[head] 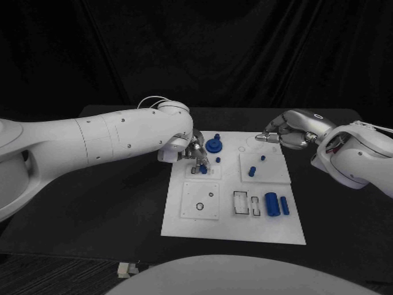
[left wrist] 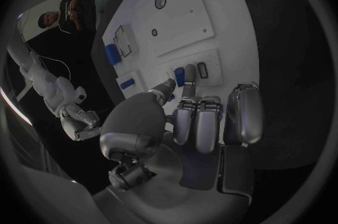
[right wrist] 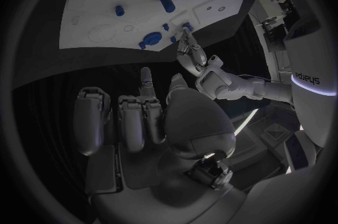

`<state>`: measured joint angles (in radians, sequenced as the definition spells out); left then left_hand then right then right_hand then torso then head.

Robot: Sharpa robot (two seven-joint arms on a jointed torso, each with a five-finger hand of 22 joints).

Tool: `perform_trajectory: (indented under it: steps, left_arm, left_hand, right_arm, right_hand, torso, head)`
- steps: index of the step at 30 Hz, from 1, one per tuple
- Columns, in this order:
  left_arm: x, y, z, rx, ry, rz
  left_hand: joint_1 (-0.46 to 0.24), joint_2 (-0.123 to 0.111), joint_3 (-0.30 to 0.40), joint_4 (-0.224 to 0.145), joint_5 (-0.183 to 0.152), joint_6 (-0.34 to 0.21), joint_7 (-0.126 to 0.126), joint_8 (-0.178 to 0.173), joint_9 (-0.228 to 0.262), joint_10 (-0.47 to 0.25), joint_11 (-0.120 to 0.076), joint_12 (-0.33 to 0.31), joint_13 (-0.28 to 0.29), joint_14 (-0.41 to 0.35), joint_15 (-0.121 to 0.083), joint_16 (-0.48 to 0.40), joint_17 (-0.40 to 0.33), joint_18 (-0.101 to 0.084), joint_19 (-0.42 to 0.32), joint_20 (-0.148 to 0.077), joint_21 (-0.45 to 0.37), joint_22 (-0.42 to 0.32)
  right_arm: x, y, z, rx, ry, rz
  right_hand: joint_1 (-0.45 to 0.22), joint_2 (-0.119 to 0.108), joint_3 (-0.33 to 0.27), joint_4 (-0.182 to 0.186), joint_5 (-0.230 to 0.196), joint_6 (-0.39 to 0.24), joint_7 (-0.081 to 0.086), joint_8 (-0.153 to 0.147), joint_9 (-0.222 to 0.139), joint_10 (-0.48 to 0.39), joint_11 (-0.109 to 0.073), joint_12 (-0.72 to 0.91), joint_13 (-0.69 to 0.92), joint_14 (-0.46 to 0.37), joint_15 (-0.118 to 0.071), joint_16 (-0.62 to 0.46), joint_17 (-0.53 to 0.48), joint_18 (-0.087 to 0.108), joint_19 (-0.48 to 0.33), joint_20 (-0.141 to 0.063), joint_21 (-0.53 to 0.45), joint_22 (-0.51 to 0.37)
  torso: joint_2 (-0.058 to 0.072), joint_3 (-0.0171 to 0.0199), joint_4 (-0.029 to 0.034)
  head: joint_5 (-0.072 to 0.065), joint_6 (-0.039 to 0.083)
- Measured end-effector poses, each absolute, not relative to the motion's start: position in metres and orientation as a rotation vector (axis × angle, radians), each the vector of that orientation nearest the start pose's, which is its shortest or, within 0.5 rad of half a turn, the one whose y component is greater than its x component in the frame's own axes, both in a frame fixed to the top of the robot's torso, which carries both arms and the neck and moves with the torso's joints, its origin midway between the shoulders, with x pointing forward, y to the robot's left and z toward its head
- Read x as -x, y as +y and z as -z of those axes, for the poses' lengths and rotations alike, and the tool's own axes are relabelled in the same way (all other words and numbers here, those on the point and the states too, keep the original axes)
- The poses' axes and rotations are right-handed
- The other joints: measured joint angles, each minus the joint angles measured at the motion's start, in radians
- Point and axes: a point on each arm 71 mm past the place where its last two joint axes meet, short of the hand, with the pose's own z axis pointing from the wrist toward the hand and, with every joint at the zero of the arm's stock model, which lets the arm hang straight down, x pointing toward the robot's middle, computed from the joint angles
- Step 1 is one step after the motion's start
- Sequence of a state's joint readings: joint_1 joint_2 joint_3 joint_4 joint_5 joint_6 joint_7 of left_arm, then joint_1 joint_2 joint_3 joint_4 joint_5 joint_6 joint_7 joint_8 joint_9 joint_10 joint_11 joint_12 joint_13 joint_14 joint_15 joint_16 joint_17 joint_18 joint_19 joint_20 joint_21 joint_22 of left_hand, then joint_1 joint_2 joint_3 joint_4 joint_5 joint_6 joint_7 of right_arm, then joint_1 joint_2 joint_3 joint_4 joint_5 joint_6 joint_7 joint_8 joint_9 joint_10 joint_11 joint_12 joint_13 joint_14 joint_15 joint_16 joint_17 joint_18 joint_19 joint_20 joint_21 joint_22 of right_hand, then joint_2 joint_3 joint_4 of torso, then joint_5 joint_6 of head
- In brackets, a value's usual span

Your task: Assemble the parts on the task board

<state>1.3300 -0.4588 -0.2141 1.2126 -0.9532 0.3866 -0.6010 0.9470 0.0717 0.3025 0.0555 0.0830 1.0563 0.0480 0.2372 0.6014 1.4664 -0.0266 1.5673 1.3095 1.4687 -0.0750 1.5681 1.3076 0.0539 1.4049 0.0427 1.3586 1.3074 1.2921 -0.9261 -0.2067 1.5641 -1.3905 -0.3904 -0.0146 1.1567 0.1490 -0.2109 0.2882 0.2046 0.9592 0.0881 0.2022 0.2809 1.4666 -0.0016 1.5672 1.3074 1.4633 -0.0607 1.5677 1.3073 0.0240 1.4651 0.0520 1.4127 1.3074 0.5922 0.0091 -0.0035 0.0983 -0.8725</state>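
Note:
The white task board (head: 234, 224) lies in the middle of the black table. My left hand (head: 192, 150) reaches over the board's far left part and pinches a small blue part (left wrist: 179, 76) between thumb and a finger, right at a slot in a small oblong tile (head: 202, 174). A round blue part with a stem (head: 214, 145) stands just beyond it. My right hand (head: 284, 136) hovers at the board's far right corner, most fingers curled in, and I see nothing in it. The left hand (right wrist: 191, 55) also appears in the right wrist view.
A thick blue cylinder (head: 271, 204) and a thinner blue bar (head: 284, 206) lie at the board's near right, beside two rectangular slots (head: 241, 203). Small blue pegs (head: 252, 173) stand on the right tile. A round recess (head: 199, 206) sits near left. Black table surrounds the board.

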Motion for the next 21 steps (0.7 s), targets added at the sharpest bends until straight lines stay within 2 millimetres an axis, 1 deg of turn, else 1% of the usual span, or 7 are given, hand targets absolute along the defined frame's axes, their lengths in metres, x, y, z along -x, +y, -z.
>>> perform_trajectory:
  steps: [3,6,9,14,17,19,21]
  left_arm:
    - [-0.5090,0.1166,0.2431,-0.080,2.594,0.252]
    - [-0.5089,0.1166,0.2433,-0.080,2.594,0.252]
    - [-0.5089,0.1166,0.2434,-0.081,2.594,0.252]
    - [-0.5088,0.1166,0.2436,-0.081,2.595,0.252]
    - [-0.5087,0.1166,0.2437,-0.081,2.595,0.252]
    - [-0.5087,0.1167,0.2437,-0.081,2.595,0.252]
    - [-0.5087,0.1167,0.2438,-0.081,2.595,0.252]
  left_hand:
    - [0.000,0.000,-0.003,0.003,-0.005,0.000,0.000,-0.002,0.000,0.000,0.000,0.000,0.000,0.000,0.000,0.000,0.000,0.000,-0.004,-0.004,-0.004,0.000]
    - [0.000,0.000,-0.008,0.008,-0.009,0.000,0.000,-0.004,0.000,0.000,0.000,-0.004,0.000,0.000,0.000,0.000,0.000,0.000,-0.004,-0.004,-0.004,0.000]
    - [-0.007,-0.007,-0.019,0.019,-0.015,0.004,0.004,-0.004,0.000,0.000,0.000,-0.004,0.000,0.000,0.000,0.000,0.000,0.000,-0.004,-0.004,-0.004,0.000]
    - [-0.007,-0.007,-0.030,0.030,-0.019,0.010,0.004,-0.004,0.004,0.000,0.000,-0.004,0.000,0.000,0.000,0.000,0.000,0.000,-0.004,-0.004,-0.004,0.000]
    - [-0.007,-0.007,-0.036,0.030,-0.019,0.020,-0.004,-0.003,0.011,0.000,0.000,-0.004,0.000,0.000,0.000,0.000,0.000,0.000,-0.004,-0.004,-0.004,0.000]
    - [-0.006,-0.007,-0.038,0.029,-0.019,0.026,-0.004,0.005,0.017,0.000,0.000,-0.004,0.000,0.000,0.000,0.000,0.000,0.000,-0.004,-0.004,-0.004,0.000]
    - [0.000,-0.013,-0.041,0.026,-0.019,0.028,-0.007,0.011,0.026,0.000,0.000,-0.004,0.000,0.000,0.000,0.000,0.000,0.000,-0.004,-0.004,-0.009,0.000]
  right_arm:
    - [-0.4688,-0.2284,0.1922,0.184,1.666,-0.665]
    - [-0.4688,-0.2282,0.1923,0.184,1.667,-0.665]
    - [-0.4688,-0.2282,0.1924,0.184,1.667,-0.665]
    - [-0.4688,-0.2284,0.1925,0.184,1.668,-0.664]
    - [-0.4689,-0.2285,0.1926,0.184,1.668,-0.664]
    - [-0.4690,-0.2285,0.1926,0.184,1.669,-0.663]
    - [-0.4691,-0.2285,0.1927,0.184,1.669,-0.663]
  right_hand:
    - [0.000,0.000,0.000,0.000,0.000,0.000,0.000,0.000,0.000,0.000,0.000,0.000,0.000,0.000,0.000,0.000,0.000,0.000,0.000,0.000,0.000,0.000]
    - [0.000,0.000,0.000,0.000,0.000,0.000,0.000,0.000,0.000,0.000,0.000,0.000,0.000,0.000,0.000,0.000,0.000,0.000,0.000,0.000,0.000,0.000]
    - [0.000,0.000,0.000,0.000,0.000,0.000,0.000,0.000,0.000,0.000,0.000,0.000,0.000,0.000,0.000,0.000,0.000,0.000,0.000,0.000,0.000,0.000]
    - [0.000,0.000,0.000,0.000,0.000,0.000,0.000,0.000,0.000,0.000,0.000,0.000,0.000,0.000,0.000,0.000,0.000,0.000,0.000,0.000,0.000,0.000]
    - [0.000,0.000,-0.006,0.000,0.000,0.000,0.000,0.000,0.000,0.000,0.000,0.000,0.000,0.000,0.000,0.000,0.000,0.000,0.000,0.000,-0.006,0.000]
    - [0.000,0.000,-0.007,0.001,0.000,0.000,0.000,0.000,0.001,0.000,0.000,0.000,0.000,0.000,0.000,0.000,0.000,0.000,0.000,0.000,-0.006,0.000]
    - [0.000,0.000,-0.007,0.001,0.000,0.000,0.000,0.000,0.001,0.000,0.000,0.000,0.000,0.000,0.000,0.000,0.000,0.000,0.000,0.000,-0.006,0.000]
  torso:
    - [0.000,0.0000,0.0000]
    - [0.000,0.0000,0.0000]
    - [0.000,0.0002,0.0000]
    - [0.000,0.0003,0.0001]
    - [0.000,0.0003,0.0002]
    - [0.000,0.0003,0.0002]
    - [0.000,0.0003,0.0002]
  head:
    - [0.001,0.000]
    - [0.002,0.000]
    - [0.002,0.000]
    - [0.003,0.000]
    - [0.003,0.000]
    - [0.002,0.000]
    - [0.002,0.000]
